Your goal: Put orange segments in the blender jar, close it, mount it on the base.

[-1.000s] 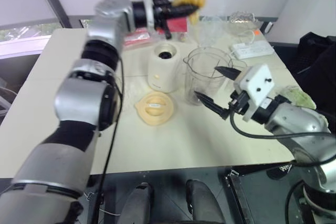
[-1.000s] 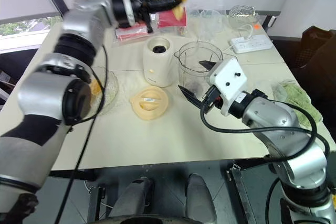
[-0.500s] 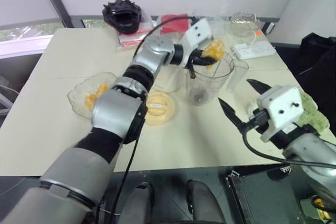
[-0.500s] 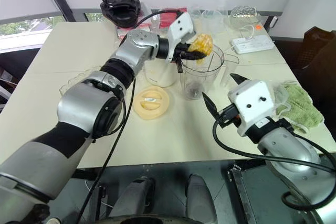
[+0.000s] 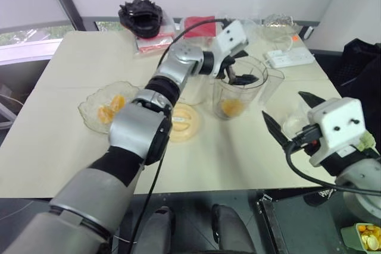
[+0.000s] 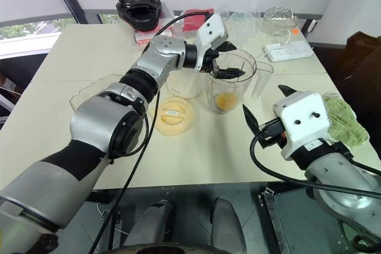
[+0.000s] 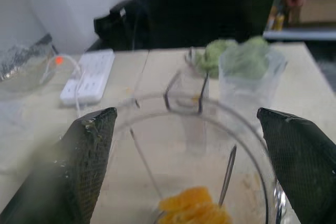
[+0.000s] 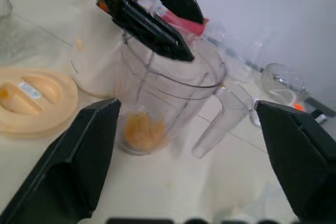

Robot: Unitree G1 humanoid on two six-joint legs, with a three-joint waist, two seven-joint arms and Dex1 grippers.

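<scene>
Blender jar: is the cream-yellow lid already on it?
No, the blender jar is open-topped; the lid lies flat on the table beside it.

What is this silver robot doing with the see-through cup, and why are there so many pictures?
It is a robot with two silver arms, each ending in two black fingers. Two pictures come from cameras in its head, looking down at the cream table. The other two come from small cameras on its wrists.

The left gripper is over the mouth of the tall clear plastic blender jar, with its fingers open and empty. Orange fruit pieces lie at the bottom of the jar. The right gripper waits nearby, also open and holding nothing.

Also on the table: a shallow glass bowl with more orange pieces, a flat round cream-yellow lid, the cream-white blender base behind the arm, a white power strip and a green cloth.
</scene>
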